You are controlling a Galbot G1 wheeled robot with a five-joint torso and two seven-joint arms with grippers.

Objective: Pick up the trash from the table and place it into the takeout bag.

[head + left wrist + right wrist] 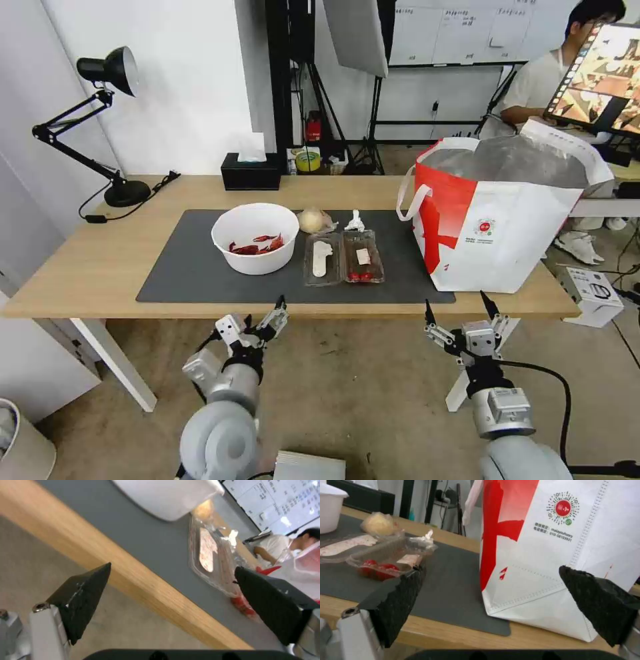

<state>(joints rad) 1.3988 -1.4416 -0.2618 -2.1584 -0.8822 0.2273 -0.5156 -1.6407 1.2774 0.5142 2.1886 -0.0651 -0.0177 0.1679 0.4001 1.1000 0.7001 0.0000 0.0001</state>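
Black wedge-tipped left pincer [265,315], agape.

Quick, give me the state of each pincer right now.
Left pincer: open, holding nothing, just off the table edge.
Right pincer: open, holding nothing, in front of the takeout bag.

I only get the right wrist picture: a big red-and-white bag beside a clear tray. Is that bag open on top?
Observer: Yes. In the head view the takeout bag stands open, with its silver lining showing.
Operator: What's in the white bowl at my edge?
Observer: The bowl holds red scraps.
Operator: Where's the other arm?
Observer: The left gripper hangs open and empty, just off the near edge of the table in front of the bowl. The right gripper is open too.
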